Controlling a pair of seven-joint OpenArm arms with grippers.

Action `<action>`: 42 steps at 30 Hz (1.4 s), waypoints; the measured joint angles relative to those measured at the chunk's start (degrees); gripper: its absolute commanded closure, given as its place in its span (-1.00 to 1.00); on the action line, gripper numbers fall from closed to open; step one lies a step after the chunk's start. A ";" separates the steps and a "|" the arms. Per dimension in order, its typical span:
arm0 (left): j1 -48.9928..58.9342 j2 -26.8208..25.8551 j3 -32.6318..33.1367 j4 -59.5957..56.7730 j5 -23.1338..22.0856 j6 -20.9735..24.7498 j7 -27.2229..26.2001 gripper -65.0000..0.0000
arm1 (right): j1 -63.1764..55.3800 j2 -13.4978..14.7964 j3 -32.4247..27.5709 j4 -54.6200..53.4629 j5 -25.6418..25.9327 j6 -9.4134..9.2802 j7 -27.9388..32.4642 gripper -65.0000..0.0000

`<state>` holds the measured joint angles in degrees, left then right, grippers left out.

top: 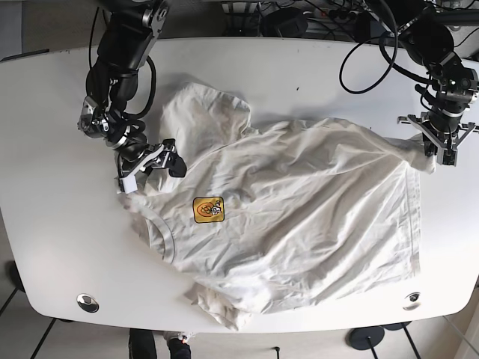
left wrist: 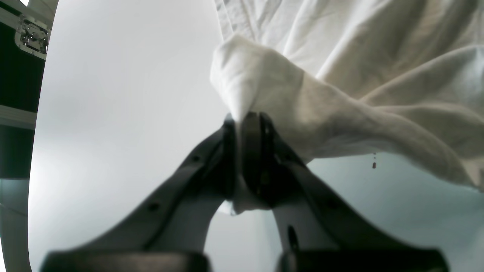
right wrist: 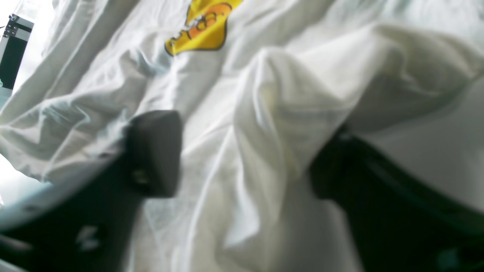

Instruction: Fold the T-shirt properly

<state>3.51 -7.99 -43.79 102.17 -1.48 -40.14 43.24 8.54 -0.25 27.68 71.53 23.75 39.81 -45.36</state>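
Crumpled white cotton T-shirt with yellow chest print lies spread mid white table. Left gripper clamped tight on a bunched shirt corner, scene right. Right gripper spread wide, fabric ridge between fingers, scene left.

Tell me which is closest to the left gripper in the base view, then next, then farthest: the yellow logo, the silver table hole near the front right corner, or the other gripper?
1. Silver table hole, front right corner.
2. Yellow logo, mid-shirt.
3. Right gripper, far side of the shirt.

Measured from the left gripper.
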 measured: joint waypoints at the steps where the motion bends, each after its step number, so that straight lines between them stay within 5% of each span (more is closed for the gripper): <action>1: 0.00 -0.02 0.00 0.00 0.00 0.00 0.00 1.00 | 0.39 0.07 0.00 -0.09 -0.48 -0.63 -0.24 0.58; 2: 0.00 0.00 0.00 0.00 0.04 0.00 0.00 1.00 | 0.83 0.15 0.00 -0.07 -0.39 -0.59 -0.17 0.94; 5: -0.02 0.04 0.07 0.20 -0.02 0.00 0.04 1.00 | 1.27 2.36 0.42 0.90 0.68 -0.26 -1.07 0.90; 15: 7.17 2.78 0.04 6.27 -0.98 -0.48 0.15 1.00 | -15.43 2.08 14.75 29.75 3.76 -0.11 -15.78 0.93; 19: 13.73 2.86 -5.05 6.27 -10.67 -0.87 -0.37 1.00 | -25.73 2.03 18.40 34.88 10.08 0.31 -16.37 0.93; 22: 14.14 2.64 -4.83 6.27 -11.89 -0.74 0.63 1.00 | -28.52 2.82 18.73 34.88 15.10 0.31 -16.83 0.93; 27: 0.92 2.23 6.38 6.25 -5.81 -0.20 0.42 1.00 | -20.72 5.84 14.75 34.82 14.75 -0.57 -16.41 0.93; 29: -5.60 2.29 12.17 5.97 -2.38 -0.22 0.48 1.00 | -15.43 7.17 12.04 34.82 12.35 -2.75 -16.41 0.93; 32: -15.87 2.29 19.28 2.21 1.01 -0.24 0.02 1.00 | -6.16 7.96 8.39 34.80 6.29 -3.17 -16.63 0.93; 36: -29.90 1.90 23.37 -9.31 2.16 2.14 0.46 1.00 | 5.81 9.84 3.45 31.56 -2.58 -2.71 -16.59 0.93; 42: -49.53 1.88 24.35 -28.98 2.64 4.83 -1.81 1.00 | 23.45 15.34 -0.85 14.73 -4.48 -2.78 -16.63 0.93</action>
<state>-46.02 -6.11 -19.44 73.19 1.17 -35.31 41.43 31.99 15.09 26.83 86.26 19.27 37.04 -62.00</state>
